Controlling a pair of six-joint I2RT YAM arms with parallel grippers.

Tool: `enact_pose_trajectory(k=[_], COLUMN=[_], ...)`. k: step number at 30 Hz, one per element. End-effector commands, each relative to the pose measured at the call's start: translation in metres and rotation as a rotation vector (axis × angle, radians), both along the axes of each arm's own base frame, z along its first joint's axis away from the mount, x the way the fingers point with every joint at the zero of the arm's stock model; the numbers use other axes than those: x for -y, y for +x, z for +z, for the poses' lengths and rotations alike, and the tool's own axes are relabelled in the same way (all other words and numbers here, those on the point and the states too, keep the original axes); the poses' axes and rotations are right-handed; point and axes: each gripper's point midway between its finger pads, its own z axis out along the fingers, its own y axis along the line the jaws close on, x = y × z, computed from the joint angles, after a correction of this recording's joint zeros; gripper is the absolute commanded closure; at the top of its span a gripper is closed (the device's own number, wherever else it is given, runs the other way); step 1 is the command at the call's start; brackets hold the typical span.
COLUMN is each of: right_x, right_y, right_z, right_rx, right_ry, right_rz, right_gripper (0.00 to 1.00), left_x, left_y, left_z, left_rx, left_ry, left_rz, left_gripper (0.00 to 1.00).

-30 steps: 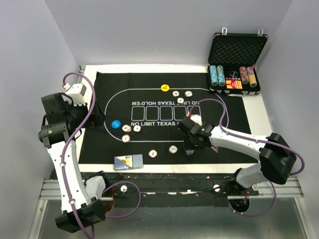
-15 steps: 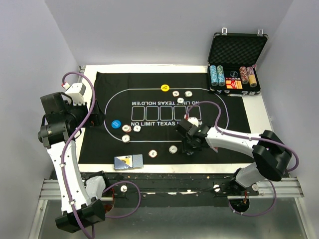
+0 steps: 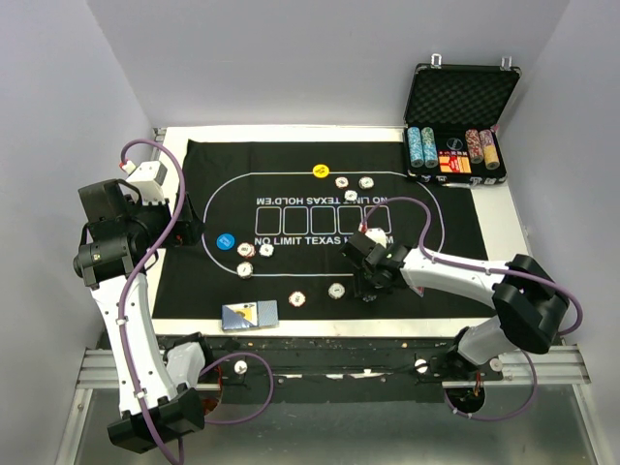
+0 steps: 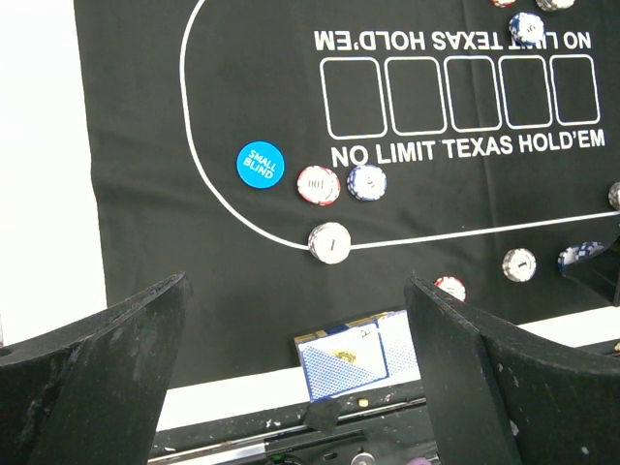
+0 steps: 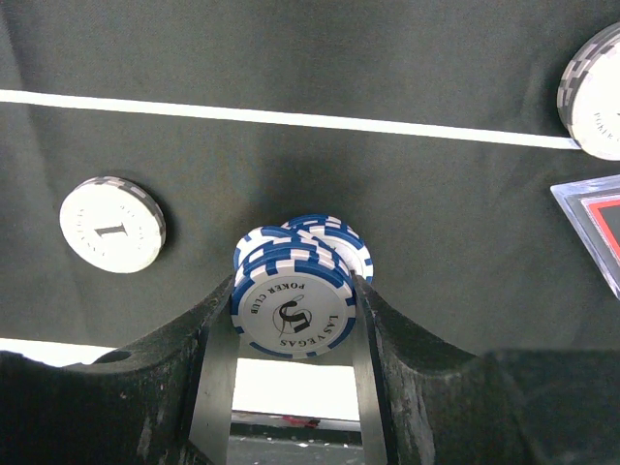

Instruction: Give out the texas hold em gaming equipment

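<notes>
Chips [image 5: 294, 302], a small uneven blue stack, sit pinched in the half-closed right gripper [image 3: 372, 279], low over the mat [image 3: 291, 165] by its near edge. It should set them flat before letting go, or they may topple. Left gripper [image 4: 295, 291] hangs wide open, empty.

In the right wrist view the blue chips [image 5: 295, 291] overlap, so their count cannot be told, and a white chip [image 5: 593, 92] is cut by the right edge. From above, the right gripper [image 3: 368, 286] hides the blue chips.
</notes>
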Motion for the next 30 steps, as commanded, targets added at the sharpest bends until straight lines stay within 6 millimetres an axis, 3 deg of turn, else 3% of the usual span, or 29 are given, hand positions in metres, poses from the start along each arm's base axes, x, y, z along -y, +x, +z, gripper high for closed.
enact_pose_trajectory(k=[1, 10, 16, 21, 25, 30], right_x=[0.033, 0.037, 0.027, 0.027, 0.046, 0.095], right_y=[-0.016, -0.014, -0.008, 0.009, 0.036, 0.081], right_z=[-0.018, -0.006, 0.027, 0.055, 0.065, 0.068], right_rx=[-0.051, -0.025, 0.012, 0.073, 0.1, 0.131], right_ry=[-0.125, -0.128, -0.055, -0.054, -0.067, -0.068], right_rz=[-0.022, -0.087, -0.096, -0.107, -0.162, -0.314], right_gripper=[0.51, 0.53, 0.54, 0.54, 0.54, 0.54], left_x=[-0.004, -0.004, -0.005, -0.004, -0.004, -0.005], left_y=[-0.004, -0.004, -0.005, -0.004, -0.005, -0.006], left_z=[0.003, 0.002, 0.003, 0.003, 0.005, 0.006], left_rx=[0.005, 0.006, 0.009, 0.011, 0.014, 0.015], left_ry=[0.026, 0.025, 0.034, 0.026, 0.032, 0.04], left_rz=[0.019, 0.017, 0.021, 0.015, 0.017, 0.015], left_gripper=[0.01, 0.01, 0.01, 0.01, 0.01, 0.01])
